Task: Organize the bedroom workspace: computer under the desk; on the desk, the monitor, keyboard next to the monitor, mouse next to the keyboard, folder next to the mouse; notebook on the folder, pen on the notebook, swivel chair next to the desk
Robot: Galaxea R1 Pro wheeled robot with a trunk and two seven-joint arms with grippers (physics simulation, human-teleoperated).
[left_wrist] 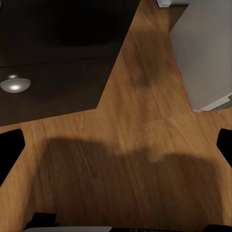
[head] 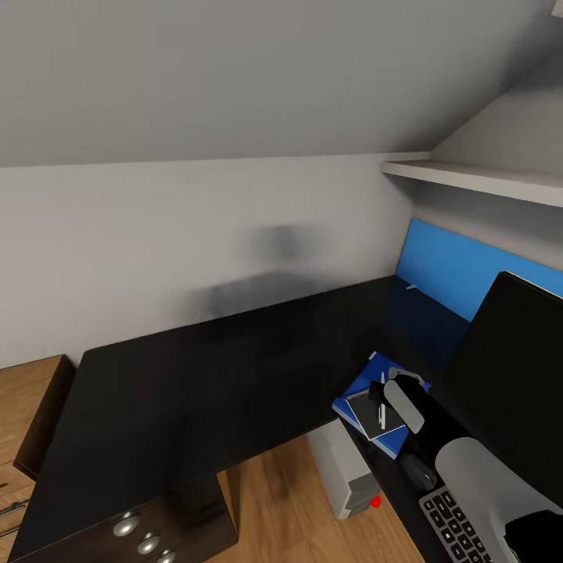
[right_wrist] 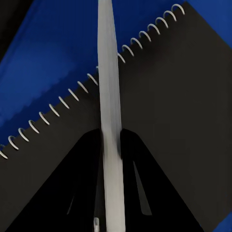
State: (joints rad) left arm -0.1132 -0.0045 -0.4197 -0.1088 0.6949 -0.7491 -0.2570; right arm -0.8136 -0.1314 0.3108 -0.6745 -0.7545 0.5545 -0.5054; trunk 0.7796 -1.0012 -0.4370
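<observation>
The right gripper [head: 385,395] hung directly over the notebook [head: 374,413], closed on the pen [head: 382,416], a slim pale stick between its dark fingers [right_wrist: 140,193]. In the right wrist view the pen [right_wrist: 110,121] crossed the notebook's wire spiral, with the black cover [right_wrist: 169,96] below it. The notebook lay on the folder [head: 353,391], whose blue showed past the spiral [right_wrist: 53,58]. The folder sat on the desk [head: 195,375], just beside the mouse [head: 417,471], with the keyboard [head: 453,525] beyond the mouse and the monitor [head: 512,367] alongside. The computer [head: 342,473] stood on the wooden floor [head: 274,500] under the desk's edge by the folder. The left gripper [left_wrist: 116,145] hung over the floor [left_wrist: 145,159] near a desk drawer with a round silver knob [left_wrist: 15,84], its fingertips spread wide and gripping nothing.
</observation>
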